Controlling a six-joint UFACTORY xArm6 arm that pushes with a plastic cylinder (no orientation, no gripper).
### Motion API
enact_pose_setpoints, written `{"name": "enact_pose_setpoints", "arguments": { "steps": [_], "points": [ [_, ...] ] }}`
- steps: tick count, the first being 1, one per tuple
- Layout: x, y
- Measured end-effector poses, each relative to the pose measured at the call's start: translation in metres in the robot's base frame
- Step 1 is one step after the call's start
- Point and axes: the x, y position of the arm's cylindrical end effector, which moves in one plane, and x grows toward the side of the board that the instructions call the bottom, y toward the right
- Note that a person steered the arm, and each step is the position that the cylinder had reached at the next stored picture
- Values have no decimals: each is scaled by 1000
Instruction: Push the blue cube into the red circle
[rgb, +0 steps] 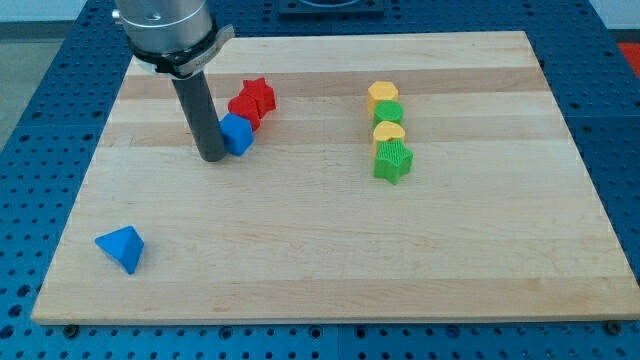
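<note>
The blue cube (238, 134) lies on the wooden board (300, 250) at the upper left. It touches the red circle block (243, 109), which lies just above it towards the view's top. A red star block (260, 94) sits right behind the red circle. My tip (212, 156) rests on the board at the blue cube's left side, touching or nearly touching it. The dark rod rises from there to the arm's grey end at the view's top left.
A blue triangular block (121, 247) lies at the lower left. To the right of the middle stands a column of blocks: yellow (381, 94), green (388, 112), yellow (389, 132) and a green star (392, 160).
</note>
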Motion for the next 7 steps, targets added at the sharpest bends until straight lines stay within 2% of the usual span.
{"name": "enact_pose_setpoints", "arguments": {
  "steps": [7],
  "points": [
    [-3, 21]
  ]
}}
